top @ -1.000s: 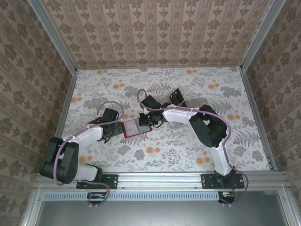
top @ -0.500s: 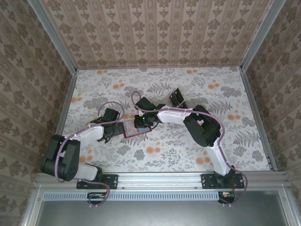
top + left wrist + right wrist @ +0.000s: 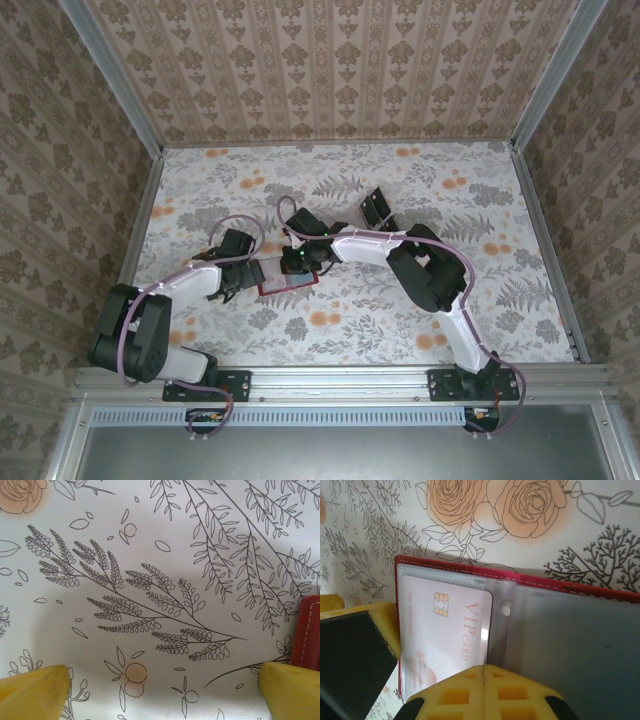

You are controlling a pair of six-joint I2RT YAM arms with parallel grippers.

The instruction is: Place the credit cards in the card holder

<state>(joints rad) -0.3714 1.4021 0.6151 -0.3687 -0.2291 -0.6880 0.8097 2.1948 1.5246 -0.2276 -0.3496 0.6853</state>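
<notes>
The card holder (image 3: 580,645) is a red wallet lying open on the flowered table, its clear pockets facing up. A pale pink credit card (image 3: 445,625) marked VIP CARD sits in its left pocket. My right gripper (image 3: 485,672) is shut, its yellow fingertips pressed together over the card's lower edge, nothing seen between them. From above, the right gripper (image 3: 298,265) covers part of the card holder (image 3: 283,288). My left gripper (image 3: 243,275) stands open at the holder's left edge, close to the table. In the left wrist view the left gripper (image 3: 165,695) spans bare cloth, the card holder (image 3: 307,630) just above its right fingertip (image 3: 295,687).
A clear plastic tray with dark rectangles (image 3: 375,207) lies behind the right arm. Patterned walls with metal rails (image 3: 140,215) enclose the table on three sides. In the right wrist view, the left gripper's yellow finger and dark body (image 3: 350,650) sit against the holder's left edge.
My right gripper has slid left and slightly nearer across the card holder, staying shut. The left gripper has stayed open and barely moved.
</notes>
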